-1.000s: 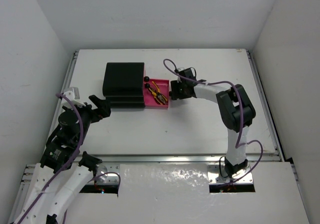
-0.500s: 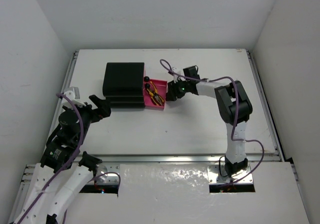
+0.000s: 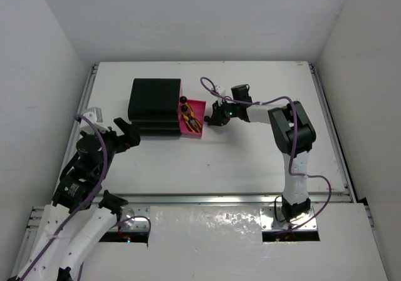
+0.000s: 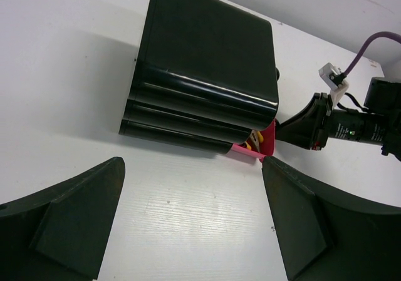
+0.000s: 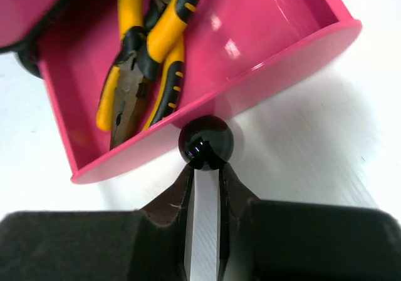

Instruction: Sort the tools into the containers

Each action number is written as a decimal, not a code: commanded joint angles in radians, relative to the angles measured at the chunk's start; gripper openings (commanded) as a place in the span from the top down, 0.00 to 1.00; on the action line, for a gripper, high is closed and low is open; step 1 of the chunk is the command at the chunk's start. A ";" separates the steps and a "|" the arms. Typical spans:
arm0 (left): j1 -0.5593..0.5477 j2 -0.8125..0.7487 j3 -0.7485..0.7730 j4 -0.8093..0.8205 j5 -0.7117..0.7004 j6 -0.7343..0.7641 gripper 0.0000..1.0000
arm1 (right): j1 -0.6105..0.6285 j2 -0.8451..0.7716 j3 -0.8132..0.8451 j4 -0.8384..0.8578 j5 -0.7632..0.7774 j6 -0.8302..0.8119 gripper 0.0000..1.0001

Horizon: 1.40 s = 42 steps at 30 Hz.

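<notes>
Right gripper (image 5: 203, 168) jaws near-together, tips butting the drawer knob (image 5: 205, 142), pliers (image 5: 156, 49) in the pink drawer (image 5: 282, 61) just beyond; left gripper (image 4: 191, 168) jaws apart; round knob could slip off-tip, skewing drawer.

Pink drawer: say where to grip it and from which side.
Grip the round black knob on the front wall of the drawer, approaching from the side away from the black chest. It alone protrudes, small enough to pinch; the walls are wide.

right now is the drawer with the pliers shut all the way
No, the pink drawer sticks out of the black chest with the yellow-handled pliers lying in plain sight.
</notes>
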 commanded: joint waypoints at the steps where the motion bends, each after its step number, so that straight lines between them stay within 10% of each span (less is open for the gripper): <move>1: -0.010 0.011 0.006 0.038 -0.003 0.005 0.11 | 0.014 -0.045 0.022 0.111 -0.125 0.011 0.86; 42: -0.010 -0.006 0.001 0.046 0.012 0.011 0.11 | 0.158 0.175 0.127 0.478 -0.076 0.476 0.76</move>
